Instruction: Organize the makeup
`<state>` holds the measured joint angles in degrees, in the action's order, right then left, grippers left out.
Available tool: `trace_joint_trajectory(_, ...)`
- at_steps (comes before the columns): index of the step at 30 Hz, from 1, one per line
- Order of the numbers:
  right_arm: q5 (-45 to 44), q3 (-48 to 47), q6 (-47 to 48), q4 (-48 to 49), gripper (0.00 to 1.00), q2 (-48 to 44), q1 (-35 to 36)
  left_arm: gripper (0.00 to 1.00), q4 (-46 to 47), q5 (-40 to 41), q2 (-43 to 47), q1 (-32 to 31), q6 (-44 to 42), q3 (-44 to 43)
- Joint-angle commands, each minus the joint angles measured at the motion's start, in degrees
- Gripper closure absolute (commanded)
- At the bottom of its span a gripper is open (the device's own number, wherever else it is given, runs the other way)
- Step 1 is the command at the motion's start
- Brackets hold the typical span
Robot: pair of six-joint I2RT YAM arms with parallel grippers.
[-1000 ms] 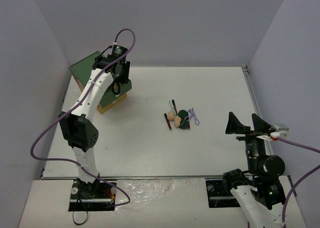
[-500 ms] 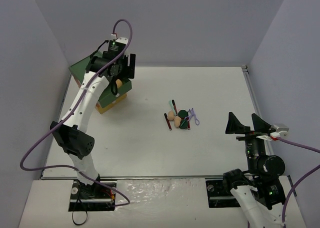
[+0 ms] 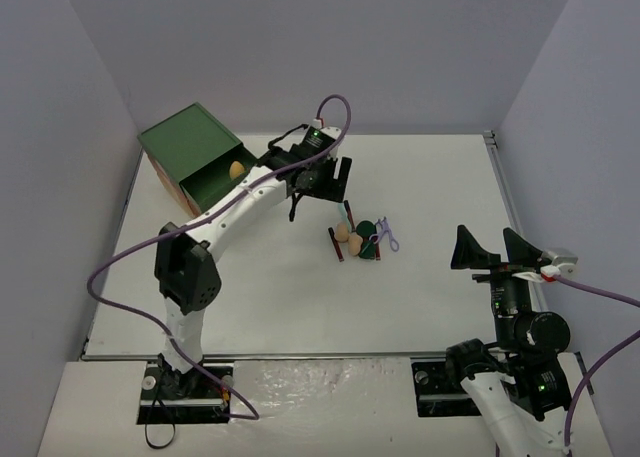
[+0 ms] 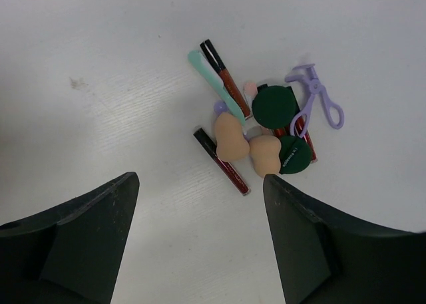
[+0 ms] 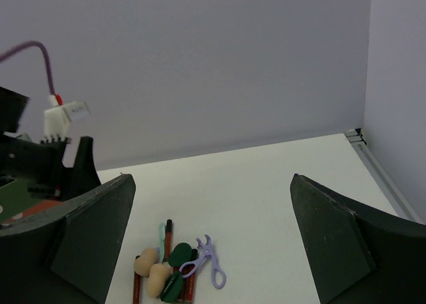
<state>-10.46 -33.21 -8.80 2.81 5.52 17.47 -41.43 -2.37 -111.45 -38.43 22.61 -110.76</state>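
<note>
The makeup lies in a small pile [image 3: 360, 237] mid-table. The left wrist view shows two tan sponges [image 4: 230, 136], two dark green round pieces [image 4: 275, 106], a teal tool [image 4: 214, 84], a purple curler [image 4: 313, 101] and dark-red sticks [image 4: 221, 161]. My left gripper [image 3: 320, 190] hangs open and empty just left of and behind the pile [image 4: 200, 179]. A third tan sponge [image 3: 237, 169] lies in the open drawer of the green-topped box [image 3: 185, 137]. My right gripper [image 3: 490, 245] is open and empty at the near right, facing the pile [image 5: 174, 267] from a distance.
The green-topped box stands at the back left corner with its top drawer pulled out toward the table's middle. Grey walls close the table on three sides. A raised rail [image 3: 500, 182] runs along the right edge.
My left gripper was at the box's drawer with a tan sponge. The sponge now lies in the drawer, and the gripper has swung right to beside the pile. The right arm has not moved.
</note>
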Motion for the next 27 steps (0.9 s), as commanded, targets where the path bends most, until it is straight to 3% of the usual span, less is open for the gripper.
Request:
trace_joint_trajectory(1,0.2,0.0,0.4,5.2,0.00,1.1,0.5,0.29,4.6,-4.3,-3.5,0.5,5.0,-0.6)
trace_joint_trajectory(8,0.3,0.0,0.4,5.0,0.00,1.1,0.5,0.37,6.6,-7.1,-11.3,-0.1,8.5,-1.8)
trace_joint_trajectory(19,0.4,0.0,0.4,5.1,0.00,1.2,0.5,0.48,7.6,-7.5,-15.7,-1.6,10.3,-2.2)
trace_joint_trajectory(27,0.3,0.0,0.4,5.0,0.00,1.2,0.5,0.70,7.8,-7.5,-16.0,-2.0,10.3,-2.4)
